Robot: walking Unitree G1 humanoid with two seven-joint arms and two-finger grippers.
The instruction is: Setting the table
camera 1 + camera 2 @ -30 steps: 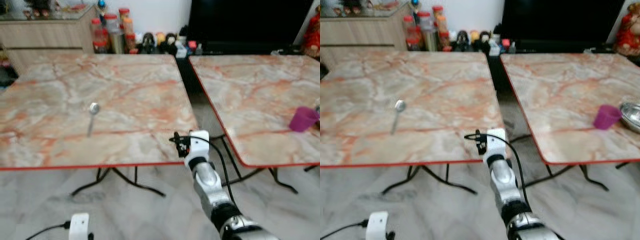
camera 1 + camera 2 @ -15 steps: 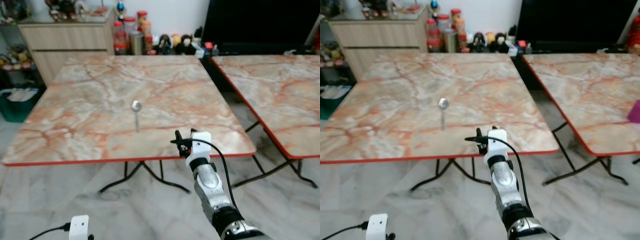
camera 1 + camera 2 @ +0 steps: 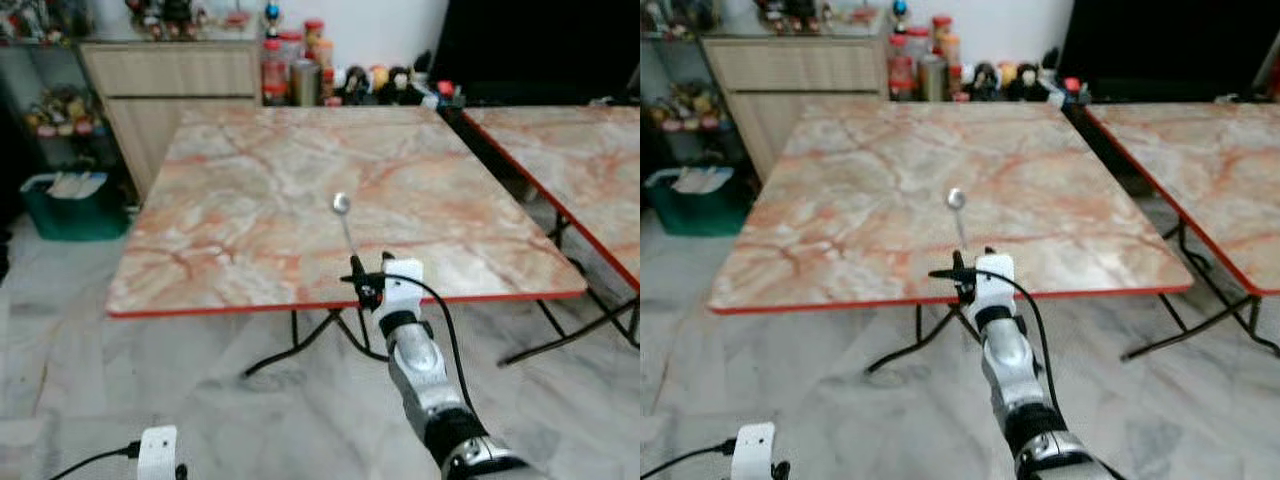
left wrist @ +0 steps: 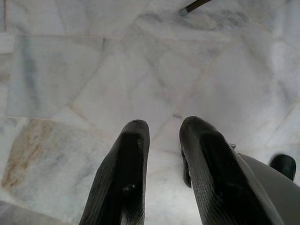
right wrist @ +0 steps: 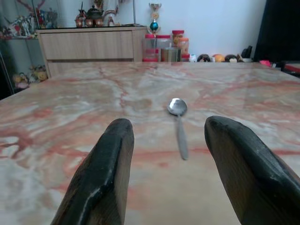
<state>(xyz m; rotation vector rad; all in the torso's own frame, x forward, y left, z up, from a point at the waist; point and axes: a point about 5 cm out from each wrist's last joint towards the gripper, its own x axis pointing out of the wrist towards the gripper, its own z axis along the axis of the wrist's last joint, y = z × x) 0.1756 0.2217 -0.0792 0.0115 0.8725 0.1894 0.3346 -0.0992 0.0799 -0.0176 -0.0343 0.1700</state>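
1. The small silver metal spoon (image 3: pixel 343 213) lies flat at the centre of the frame, on the near half of the square pink-veined marble-pattern table with a red edge (image 3: pixel 200 300), and nothing holds it.
2. Nearest to us, at the lower left of the frame, the left gripper (image 4: pixel 161 140) hangs over the pale marble floor tiles (image 4: pixel 70 70) with its two black fingers a little apart and nothing between them; we judge this arm idle.
3. Just below the frame centre, the right gripper (image 5: pixel 169 154) sits at the table's near edge, its fingers spread wide and empty, and it is clearly the nearer one to the spoon.
4. The relation the reach turns on: the spoon lies straight ahead of the right gripper and a short way beyond it, handle end towards the fingers and bowl away, so its long axis runs almost along the line of approach.
5. Further off, at the right edge of the frame, a second marble-pattern table (image 3: pixel 590 170) is cut off, so we cannot tell what stands on it.
6. Farthest, along the top of the frame, red-lidded jars (image 3: pixel 285 70) beside a wooden sideboard (image 3: pixel 170 75) are too blurred to sort out.
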